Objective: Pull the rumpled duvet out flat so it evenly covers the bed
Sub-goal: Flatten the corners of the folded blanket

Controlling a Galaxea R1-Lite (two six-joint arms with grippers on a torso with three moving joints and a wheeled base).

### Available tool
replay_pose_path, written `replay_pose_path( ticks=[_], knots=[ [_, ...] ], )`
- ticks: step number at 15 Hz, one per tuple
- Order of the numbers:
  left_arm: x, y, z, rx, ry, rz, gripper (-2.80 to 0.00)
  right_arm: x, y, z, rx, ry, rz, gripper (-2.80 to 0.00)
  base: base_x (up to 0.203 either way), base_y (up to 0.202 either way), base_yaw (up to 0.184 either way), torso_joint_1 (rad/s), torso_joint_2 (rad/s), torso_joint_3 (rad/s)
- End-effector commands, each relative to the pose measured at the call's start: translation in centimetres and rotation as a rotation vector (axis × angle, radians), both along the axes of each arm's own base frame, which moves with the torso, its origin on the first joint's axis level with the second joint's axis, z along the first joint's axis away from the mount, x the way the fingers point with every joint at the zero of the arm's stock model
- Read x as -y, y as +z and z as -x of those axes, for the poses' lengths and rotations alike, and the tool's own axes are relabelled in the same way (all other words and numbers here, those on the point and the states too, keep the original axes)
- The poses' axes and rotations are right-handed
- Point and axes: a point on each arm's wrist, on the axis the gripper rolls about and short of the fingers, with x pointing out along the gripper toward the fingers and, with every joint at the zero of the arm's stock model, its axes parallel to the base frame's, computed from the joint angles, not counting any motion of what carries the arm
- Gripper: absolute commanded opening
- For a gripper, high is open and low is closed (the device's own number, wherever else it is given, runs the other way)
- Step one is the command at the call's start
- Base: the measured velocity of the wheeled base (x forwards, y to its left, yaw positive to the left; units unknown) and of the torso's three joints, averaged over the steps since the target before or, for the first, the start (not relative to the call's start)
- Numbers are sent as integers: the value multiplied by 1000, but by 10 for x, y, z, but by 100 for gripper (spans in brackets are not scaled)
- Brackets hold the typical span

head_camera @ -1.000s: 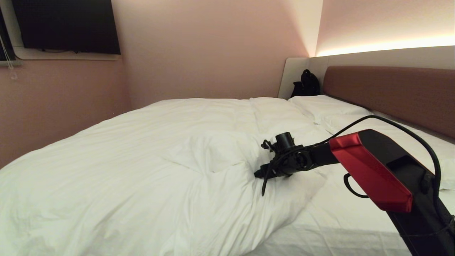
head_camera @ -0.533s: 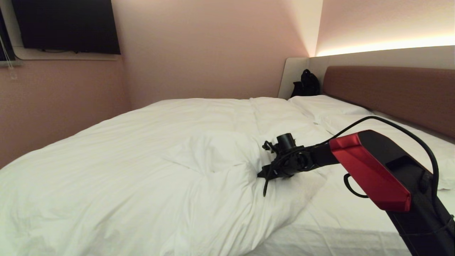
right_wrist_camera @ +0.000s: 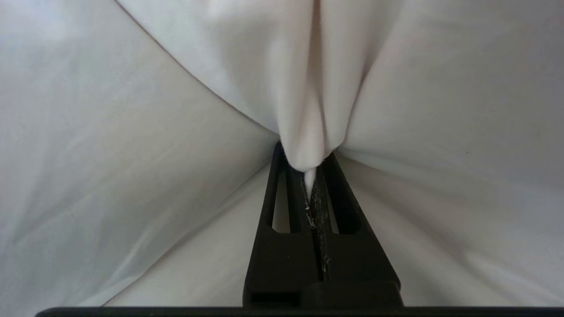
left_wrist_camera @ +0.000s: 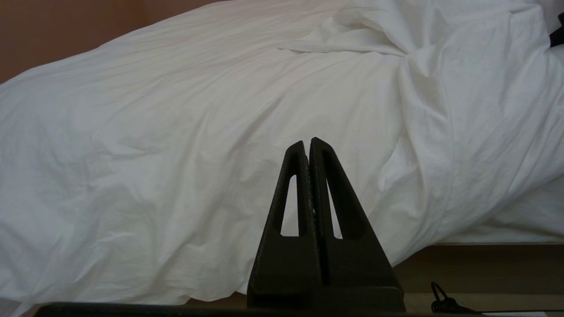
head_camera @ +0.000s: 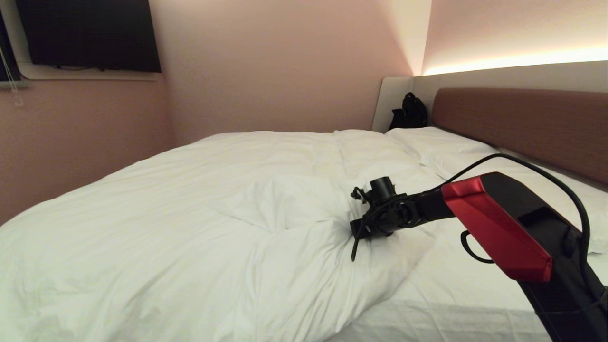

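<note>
Right gripper [right_wrist_camera: 309, 169] pinching fold of duvet [head_camera: 190, 213] mid-bed; left gripper [left_wrist_camera: 308, 147] idling beside bed, fingers pressing together, holding nothing

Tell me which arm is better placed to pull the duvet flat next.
Right. The right tool is shut on a pinched fold of the duvet mid-bed, ready to pull. The left tool is shut on nothing, hanging off the bed's edge.

Right gripper [right_wrist_camera: 309, 169] closed — pinching duvet [right_wrist_camera: 304, 132]

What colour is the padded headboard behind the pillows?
Brownish-red headboard, with pale grey-beige panels beside it; the head view shows it best.
</note>
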Motion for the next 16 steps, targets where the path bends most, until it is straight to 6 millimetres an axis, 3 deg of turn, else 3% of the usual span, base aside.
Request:
replay_pose_path(
  ticks=[1, 2, 4, 9, 16],
  knots=[
    [0, 0, 0, 0, 0, -1, -280, 2, 18, 2, 31, -2, -11, -280, 0, 0, 0, 0, 0, 0],
    [0, 0, 0, 0, 0, -1, -280, 2, 20, 3, 32, -2, -11, -280, 0, 0, 0, 0, 0, 0],
    [0, 0, 0, 0, 0, -1, -280, 5, 40, 9, 51, -5, -20, -280, 0, 0, 0, 0, 0, 0],
    [0, 0, 0, 0, 0, -1, -280, 21, 77, 41, 47, -10, -12, -280, 0, 0, 0, 0, 0, 0],
    [0, 0, 0, 0, 0, -1, -280, 78, 105, 123, -21, -44, 54, -280, 0, 0, 0, 0, 0, 0]
  ],
)
